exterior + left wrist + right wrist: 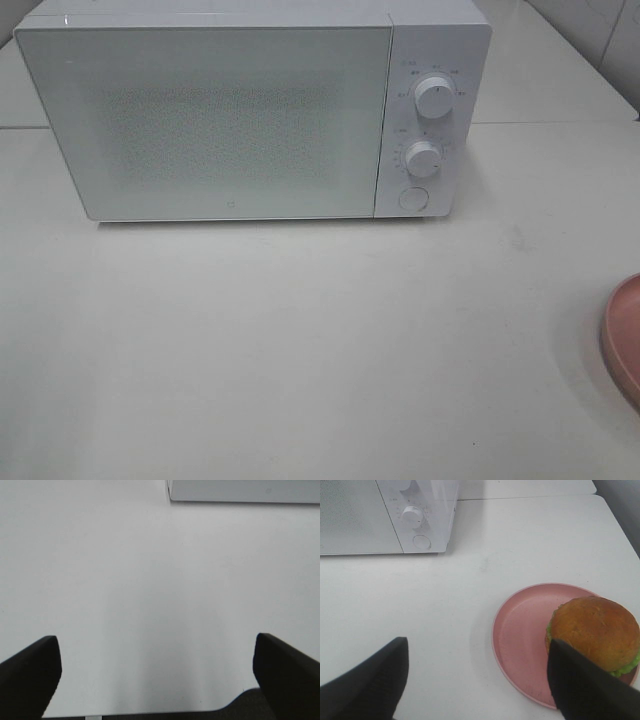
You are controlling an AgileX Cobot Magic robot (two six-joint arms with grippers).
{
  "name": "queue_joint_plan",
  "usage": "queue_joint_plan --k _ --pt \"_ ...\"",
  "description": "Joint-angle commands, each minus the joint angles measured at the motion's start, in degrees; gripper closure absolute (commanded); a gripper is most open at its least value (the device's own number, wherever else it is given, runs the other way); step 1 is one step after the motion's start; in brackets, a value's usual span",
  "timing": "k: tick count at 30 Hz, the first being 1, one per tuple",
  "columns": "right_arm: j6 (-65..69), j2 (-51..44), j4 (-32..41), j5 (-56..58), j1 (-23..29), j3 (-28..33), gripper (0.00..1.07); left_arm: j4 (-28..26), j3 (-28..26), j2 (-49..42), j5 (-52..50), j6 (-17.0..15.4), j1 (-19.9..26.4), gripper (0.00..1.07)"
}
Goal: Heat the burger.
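right wrist view shows the burger (594,632) sitting on a pink plate (520,630) on the table (445,610), both sets of fingers wide open and holding nothing, and the burger looks soft and squishy, so hold its bun sides gently.

Left gripper (157,680): both dark fingers (30,672) visible in its wrist view, spread wide apart, nothing between them. It hangs above the worktop (150,580) without contact.

Right gripper (475,680): both dark fingers (370,680) visible in its wrist view, set well apart, nothing held between them. It is raised clear of the worktop, angled down towards it.

Neither arm nor gripper appears in the exterior high view. No wrist or arm links can be made out in either wrist view.
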Motion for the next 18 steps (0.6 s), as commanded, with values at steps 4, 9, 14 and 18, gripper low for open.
queue_joint_plan --k 4,9,14,18 --pt "-0.2 -1.5 -0.1 -0.3 -0.4 0.1 0.32 -0.7 0.2 -8.6 -0.5 -0.3 0.2 0.08" --pt "-0.2 -1.5 -0.1 -0.3 -0.4 0.1 0.32 -0.6 0.2 -12.8 -0.5 -0.3 0.2 0.08" --pt "-0.2 -1.5 -0.1 -0.3 -0.4 0.1 0.32 -0.6 0.2 -15.8 -0.6 -0.1 0.2 0.08" --pt "-0.2 -1.3 -0.1 -0.3 -0.4 0.1 0.32 -0.7 0.2 -15.9 -0.6 -0.1 0.2 0.08"
